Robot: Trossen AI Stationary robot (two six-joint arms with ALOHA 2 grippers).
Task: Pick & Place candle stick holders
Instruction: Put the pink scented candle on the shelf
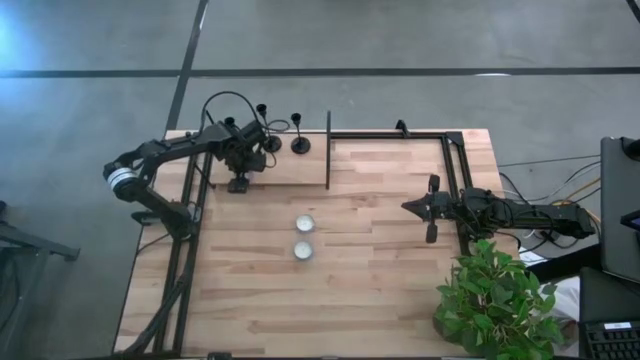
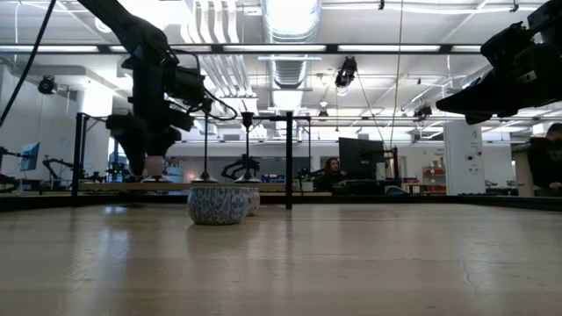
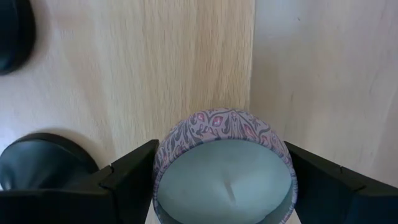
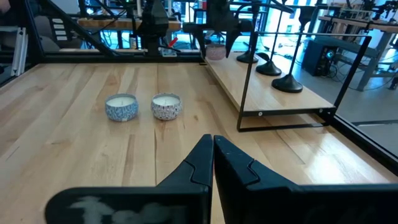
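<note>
Three black candle stick holders (image 1: pixel 300 143) (image 1: pixel 272 142) (image 1: pixel 262 110) stand on their round bases on the raised wooden shelf (image 1: pixel 290 165) at the table's far left; the right wrist view shows them in a row (image 4: pixel 268 67). My left gripper (image 1: pixel 243 160) points down over this shelf beside them, shut on a small patterned candle tin (image 3: pixel 224 180), not on a holder. Two black holder bases (image 3: pixel 43 165) (image 3: pixel 12 31) show close to its fingers. My right gripper (image 4: pixel 213 149) hovers shut over the table's right side. My left gripper pinches the tin's round patterned wall (image 3: pixel 163 163) between its two fingers, one on each opposite side. The fingers (image 3: pixel 134 171) come from above, pointing down. The tin sits upright, wax up; whether its bottom rests on the shelf I cannot tell.
Two more candle tins (image 1: pixel 304 223) (image 1: pixel 303 250) stand on the table's middle. A black metal frame (image 1: pixel 400 135) runs along the far right and the shelf's right edge. A potted plant (image 1: pixel 495 300) sits at the near right corner.
</note>
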